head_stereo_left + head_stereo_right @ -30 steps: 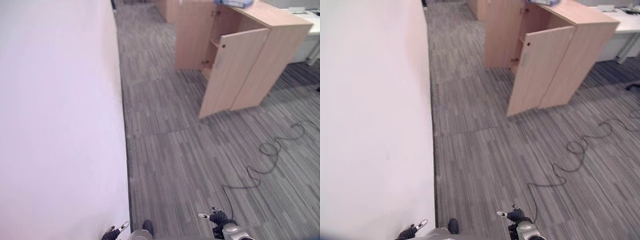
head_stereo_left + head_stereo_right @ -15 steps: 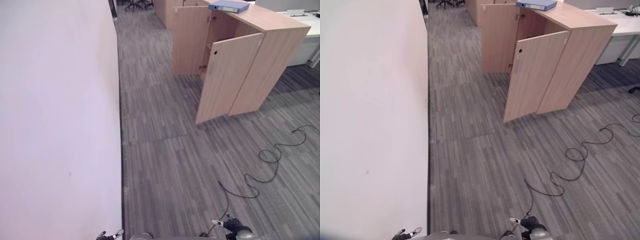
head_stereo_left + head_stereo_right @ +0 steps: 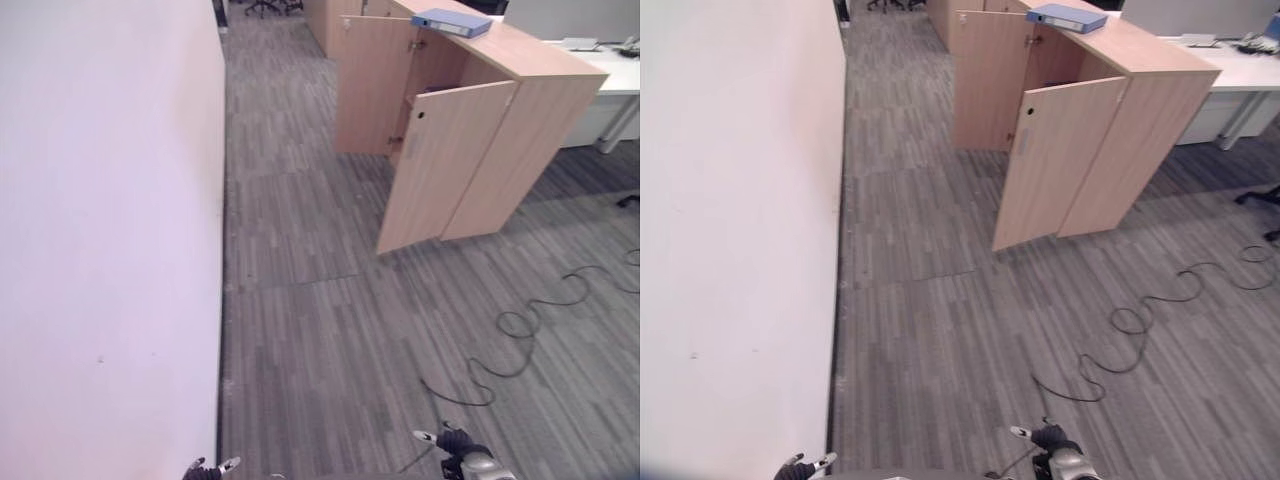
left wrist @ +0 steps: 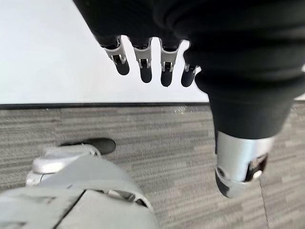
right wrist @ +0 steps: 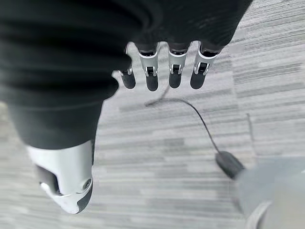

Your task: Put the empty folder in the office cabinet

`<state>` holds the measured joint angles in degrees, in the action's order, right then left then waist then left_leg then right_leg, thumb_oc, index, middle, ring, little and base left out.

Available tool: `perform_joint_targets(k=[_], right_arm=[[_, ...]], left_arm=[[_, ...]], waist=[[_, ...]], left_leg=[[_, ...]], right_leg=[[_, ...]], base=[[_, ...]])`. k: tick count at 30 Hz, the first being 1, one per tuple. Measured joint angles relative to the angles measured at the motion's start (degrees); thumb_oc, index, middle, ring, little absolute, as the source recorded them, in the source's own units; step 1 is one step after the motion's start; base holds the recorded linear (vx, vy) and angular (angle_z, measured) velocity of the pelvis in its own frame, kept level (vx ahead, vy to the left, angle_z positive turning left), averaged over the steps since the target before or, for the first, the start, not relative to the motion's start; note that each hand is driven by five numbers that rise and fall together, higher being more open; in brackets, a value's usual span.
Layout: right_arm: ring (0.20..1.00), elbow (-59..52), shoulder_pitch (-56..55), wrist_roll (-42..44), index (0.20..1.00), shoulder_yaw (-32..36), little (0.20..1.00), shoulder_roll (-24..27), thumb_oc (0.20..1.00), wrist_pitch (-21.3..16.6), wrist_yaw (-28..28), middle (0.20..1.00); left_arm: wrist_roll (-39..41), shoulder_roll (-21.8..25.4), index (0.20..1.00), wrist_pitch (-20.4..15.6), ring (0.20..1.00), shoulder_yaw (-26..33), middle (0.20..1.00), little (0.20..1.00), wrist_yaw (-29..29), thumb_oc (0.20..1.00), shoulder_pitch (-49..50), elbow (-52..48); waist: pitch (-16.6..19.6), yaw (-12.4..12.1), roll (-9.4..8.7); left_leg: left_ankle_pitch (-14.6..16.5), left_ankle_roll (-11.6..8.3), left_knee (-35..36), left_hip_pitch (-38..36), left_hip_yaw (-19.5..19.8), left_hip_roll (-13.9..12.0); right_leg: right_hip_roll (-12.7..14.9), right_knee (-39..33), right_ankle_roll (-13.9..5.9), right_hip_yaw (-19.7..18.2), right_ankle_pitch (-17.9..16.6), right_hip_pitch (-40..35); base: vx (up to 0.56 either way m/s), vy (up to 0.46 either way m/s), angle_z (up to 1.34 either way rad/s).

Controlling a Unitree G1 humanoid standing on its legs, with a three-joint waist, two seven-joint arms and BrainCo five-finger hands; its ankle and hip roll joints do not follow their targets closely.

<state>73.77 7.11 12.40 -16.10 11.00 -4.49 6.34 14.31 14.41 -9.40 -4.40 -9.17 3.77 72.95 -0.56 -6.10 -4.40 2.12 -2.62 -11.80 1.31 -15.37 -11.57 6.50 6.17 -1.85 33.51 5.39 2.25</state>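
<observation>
A blue folder (image 3: 452, 21) lies flat on top of a light wooden office cabinet (image 3: 540, 130) far ahead on the right. One cabinet door (image 3: 440, 165) stands swung open toward me, another (image 3: 370, 85) is open behind it. My left hand (image 3: 205, 469) hangs low at the bottom edge near the wall, my right hand (image 3: 452, 444) low at the bottom right. In the wrist views the left hand's fingers (image 4: 143, 62) and the right hand's fingers (image 5: 162, 71) hang relaxed and straight, holding nothing.
A long white wall (image 3: 110, 220) runs along my left. Grey striped carpet (image 3: 300, 300) stretches to the cabinet. A white desk (image 3: 610, 85) stands behind the cabinet on the right. Office chairs (image 3: 265, 8) sit far down the aisle.
The camera has moved and tilted: the cabinet's top and the blue folder have come into view. Both hands stay low and empty.
</observation>
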Motion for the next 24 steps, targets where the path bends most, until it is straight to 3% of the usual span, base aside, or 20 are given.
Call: perform_joint_targets(k=[2,5,6,8,9,12,14,15,16,18,20,24], right_arm=[[1.000,0.08,-0.21,0.01,1.000,-0.84,1.000,0.11,1.000,-0.11,0.11,1.000],[1.000,0.12,-0.23,-0.01,1.000,-1.37,1.000,0.72,1.000,-0.11,0.23,1.000],[1.000,0.14,-0.10,-0.02,1.000,-1.38,1.000,0.95,1.000,-0.10,0.24,1.000],[1.000,0.28,0.12,-0.03,1.000,-1.31,1.000,1.45,1.000,-0.09,0.24,1.000],[1.000,0.59,-0.17,-0.06,1.000,-1.35,1.000,1.40,1.000,0.05,0.23,1.000],[1.000,0.60,-0.20,-0.09,1.000,-1.32,1.000,1.37,1.000,0.05,0.26,1.000],[1.000,0.61,-0.40,-0.08,1.000,-1.35,1.000,1.60,1.000,0.04,0.32,1.000],[1.000,0.71,-0.69,-0.11,1.000,-1.39,1.000,2.12,1.000,0.03,0.36,1.000],[1.000,0.88,-0.63,-0.11,1.000,-1.44,1.000,1.98,1.000,0.02,0.39,1.000],[1.000,1.06,-0.26,-0.19,1.000,-1.68,1.000,-0.35,1.000,-0.01,0.27,1.000],[1.000,0.88,0.62,-0.18,1.000,-1.48,1.000,-1.10,1.000,-0.16,0.29,1.000],[1.000,0.75,2.27,-0.20,1.000,-1.25,1.000,-1.07,1.000,-0.24,0.25,1.000]], left_arm=[[0.00,-0.04,1.000,-0.07,1.000,-0.01,1.000,1.000,0.04,1.000,-0.37,-1.13],[0.02,-0.60,1.000,-0.21,1.000,0.01,1.000,1.000,0.12,1.000,-0.36,-1.11],[0.03,-0.72,1.000,-0.36,1.000,0.04,1.000,1.000,0.09,1.000,-0.75,-1.23],[0.46,-1.11,1.000,-0.41,1.000,0.25,1.000,1.000,0.05,1.000,-1.22,-1.03],[0.51,-1.04,1.000,-0.38,1.000,0.26,1.000,1.000,-0.05,1.000,-1.08,-0.86],[1.02,-1.05,1.000,-0.37,1.000,0.53,1.000,1.000,-0.43,1.000,-0.87,-0.58],[1.29,-1.10,1.000,-0.42,1.000,0.53,1.000,1.000,-0.47,1.000,-0.65,-0.63],[1.68,-1.58,1.000,-0.44,1.000,1.25,1.000,1.000,-0.49,1.000,0.27,-0.79],[1.91,-1.55,1.000,-0.46,1.000,2.28,1.000,1.000,-0.58,1.000,0.45,-0.99],[3.07,0.44,1.000,-0.48,1.000,4.80,1.000,1.000,-0.71,1.000,0.24,-1.20],[3.32,1.54,1.000,-0.44,1.000,6.21,1.000,1.000,-0.82,1.000,-1.04,-1.10],[3.35,1.53,1.000,-1.47,1.000,6.66,1.000,1.000,-1.09,1.000,-2.56,-2.85]], waist=[[-1.36,-0.78,-1.67],[-2.66,-0.73,-2.17],[-3.60,-0.85,-2.51],[-6.23,-2.05,-0.68],[-6.79,-2.54,-0.46],[-8.03,-3.25,1.51],[-7.63,-3.46,2.51],[-6.76,-3.52,4.00],[-6.49,-3.83,4.12],[-6.39,-3.99,-0.10],[-6.03,-4.18,-2.08],[-6.50,-5.32,-1.34]], left_leg=[[-0.55,-1.96,-8.26,3.96,0.43,-2.18],[-0.70,-2.58,-7.57,7.55,0.05,-2.20],[-0.82,-2.78,-6.44,8.46,-0.12,-2.13],[-2.98,-5.51,0.07,10.84,0.47,-1.87],[-4.91,-7.25,6.72,10.72,0.73,-1.77],[-9.40,-7.34,13.97,11.59,1.85,-2.89],[-10.34,-7.03,13.87,12.02,1.70,-2.97],[-10.58,-6.72,14.12,11.65,1.63,-3.49],[-15.58,-5.28,13.88,11.33,2.04,-3.86],[-14.78,-3.89,14.60,10.06,0.69,-1.31],[-14.12,-2.57,14.62,9.35,-0.21,0.49],[-12.47,-1.53,13.21,9.42,-0.18,2.47]], right_leg=[[-1.59,-4.43,2.34,-0.05,-1.07,-3.12],[-1.86,-6.32,4.19,0.38,-1.31,-3.32],[-1.93,-6.74,4.31,0.34,-1.46,-3.45],[-2.60,-7.63,4.44,-0.07,-1.62,-3.57],[-3.29,-8.81,4.00,-0.54,-1.97,-3.94],[-4.74,-9.89,3.85,-0.88,-2.77,-5.89],[-5.25,-10.30,2.13,-1.22,-2.80,-7.00],[-6.67,-11.37,0.46,-1.58,-2.76,-8.39],[-7.04,-11.51,-0.86,-2.50,-2.77,-8.79],[-4.14,-11.51,-2.32,-3.48,-3.12,-8.91],[-2.22,-11.47,-3.11,-4.28,-3.56,-9.47],[-0.12,-11.16,-3.88,-4.22,-3.68,-10.23]], base=[[0.09,0.024,-0.06],[0.03,0.024,0.11],[0.09,0.080,0.03],[0.13,0.112,-0.10],[0.11,0.105,-0.21],[0.11,0.102,-0.23],[0.15,0.130,-0.19],[0.20,0.179,-0.26],[0.23,0.210,-0.29],[0.24,0.220,-0.19],[0.25,0.266,-0.02],[0.23,0.362,0.09]])
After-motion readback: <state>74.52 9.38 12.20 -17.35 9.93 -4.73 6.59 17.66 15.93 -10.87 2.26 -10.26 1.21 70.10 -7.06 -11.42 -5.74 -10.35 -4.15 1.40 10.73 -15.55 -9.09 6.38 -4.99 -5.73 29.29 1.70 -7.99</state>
